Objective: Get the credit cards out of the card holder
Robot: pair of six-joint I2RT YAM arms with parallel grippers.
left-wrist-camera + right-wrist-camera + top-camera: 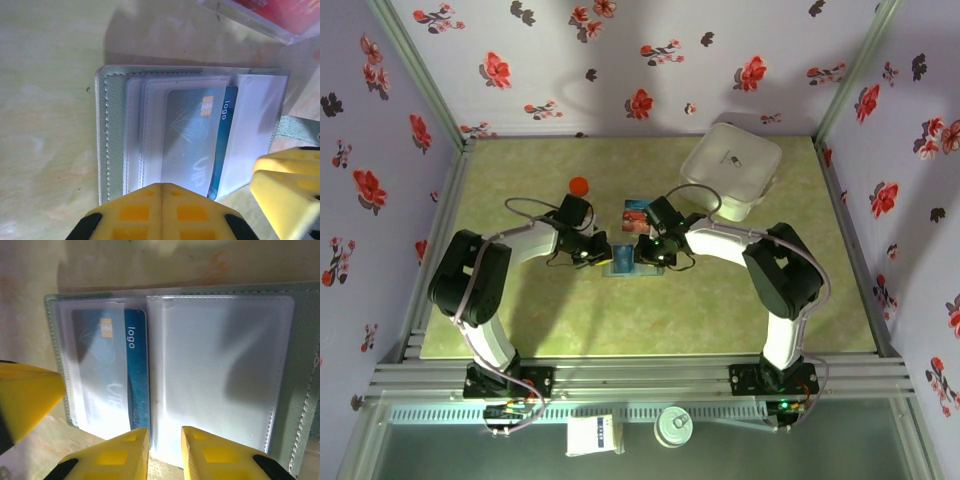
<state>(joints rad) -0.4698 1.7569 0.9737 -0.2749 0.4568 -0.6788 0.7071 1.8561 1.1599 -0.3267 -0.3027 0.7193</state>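
Small flat grey-green bifold card holder (620,266) lies open at centre of the yellow-green table top (520,320), btw the two arms. Inside, clear plastic sleeves (220,365). One blue credit card (137,370) w/ gold chip and the word "logo" sits tucked in a sleeve pocket, partly under frosted plastic.

Left gripper (162,200): yellow fingers pressed together at holder's near edge, nothing seen btw them. Right gripper (165,450): fingers a little apart, straddling the sleeve edge just beside the card; can't tell if they touch it.

Clear plastic box (636,213) w/ a red card inside lies just beyond the holder. Orange ball (579,185) far-left of it, large white rounded case (730,168) far right.
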